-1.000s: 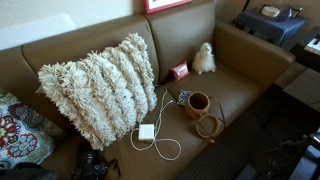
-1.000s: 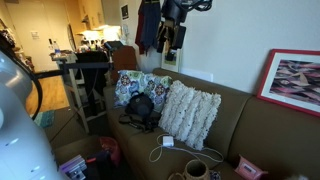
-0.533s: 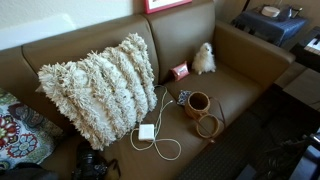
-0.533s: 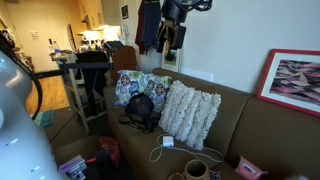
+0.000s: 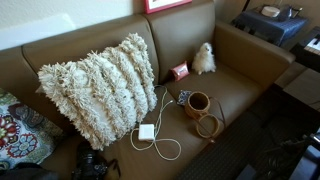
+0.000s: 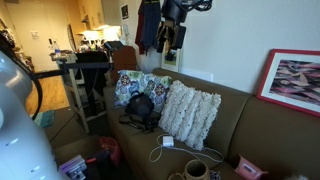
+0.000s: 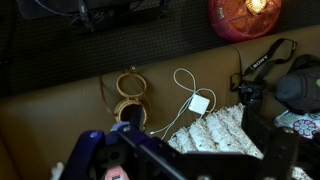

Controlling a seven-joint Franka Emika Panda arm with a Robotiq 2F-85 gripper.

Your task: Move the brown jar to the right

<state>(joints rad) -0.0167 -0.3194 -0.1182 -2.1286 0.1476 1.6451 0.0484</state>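
The small squat brown jar [image 5: 198,102] sits on the seat of the brown sofa [image 5: 245,88], just beside a tan ring-shaped thing [image 5: 208,126] that lies nearer the front edge. A white charger block with its looping cable [image 5: 147,132] is close on the other side, and the big shaggy cream pillow [image 5: 100,85] leans on the backrest. The little white fluffy toy [image 5: 204,58] is up in the corner, well apart from the jar.

The robot's gripper [image 6: 170,42] hangs way up above the sofa, nowhere near anything. In the wrist view the gripper [image 7: 185,150] is pretty blurry, but the fingers look spread wide and there's nothing between them. The jar [image 7: 128,111] shows down below it.

So honestly, I'd say nothing's done yet. The arm has to come down, grab the jar, slide or carry it rightwards and let go. Basically the whole job is left.
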